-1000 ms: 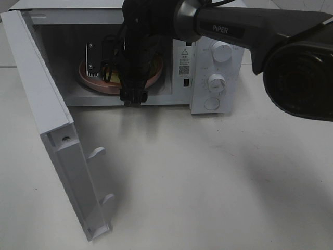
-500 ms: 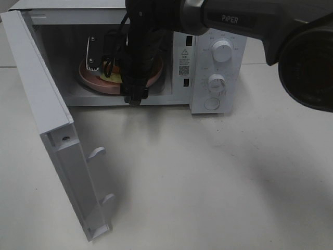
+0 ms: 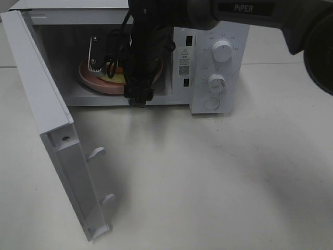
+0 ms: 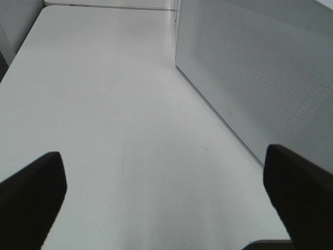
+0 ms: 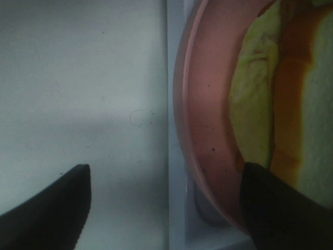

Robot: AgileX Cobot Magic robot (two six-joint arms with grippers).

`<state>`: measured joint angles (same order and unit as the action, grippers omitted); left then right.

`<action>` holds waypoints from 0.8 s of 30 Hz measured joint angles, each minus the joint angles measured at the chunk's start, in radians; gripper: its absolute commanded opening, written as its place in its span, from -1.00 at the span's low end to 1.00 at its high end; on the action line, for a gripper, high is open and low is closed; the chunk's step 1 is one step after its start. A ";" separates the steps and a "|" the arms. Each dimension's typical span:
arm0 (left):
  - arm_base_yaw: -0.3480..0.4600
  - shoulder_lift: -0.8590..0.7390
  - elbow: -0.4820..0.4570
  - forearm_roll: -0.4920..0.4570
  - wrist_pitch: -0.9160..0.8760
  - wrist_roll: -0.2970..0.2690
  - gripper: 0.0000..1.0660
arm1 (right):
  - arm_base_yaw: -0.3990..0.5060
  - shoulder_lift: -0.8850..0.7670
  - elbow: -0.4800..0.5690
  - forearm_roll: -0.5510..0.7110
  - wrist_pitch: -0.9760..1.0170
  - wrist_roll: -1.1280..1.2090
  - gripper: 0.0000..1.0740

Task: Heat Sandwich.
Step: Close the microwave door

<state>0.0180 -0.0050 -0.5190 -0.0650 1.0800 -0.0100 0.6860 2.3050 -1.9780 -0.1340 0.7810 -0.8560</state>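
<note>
**Arm reaches into the open microwave**

A white box-shaped microwave oven (image 3: 208, 31) fills the upper frame, its white hinged door (image 3: 57, 140) swung open toward the lower left. A black jointed robot arm (image 3: 143, 52) drops from the upper right into the cavity, over a round pink plate (image 3: 86, 77). Only a sliver of the yellow-filled sandwich (image 3: 117, 77) shows. Two round white knobs (image 3: 222, 52) sit at right, above the white tabletop (image 3: 208, 182).

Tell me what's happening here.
The right arm reaches into the open microwave, whose door is swung wide. The sandwich sits on its pink plate inside. The arm's jaws stand open beside the plate's rim, gripping nothing. The left arm's jaws hang open over the table, outside the microwave.
</note>
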 measured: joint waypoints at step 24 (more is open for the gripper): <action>0.000 0.000 0.000 0.000 0.000 0.000 0.83 | 0.000 -0.338 0.546 -0.027 -0.321 0.003 0.42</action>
<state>0.0180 -0.0050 -0.5190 -0.0650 1.0800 -0.0100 0.6860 1.9670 -1.4320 -0.1610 0.4600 -0.8530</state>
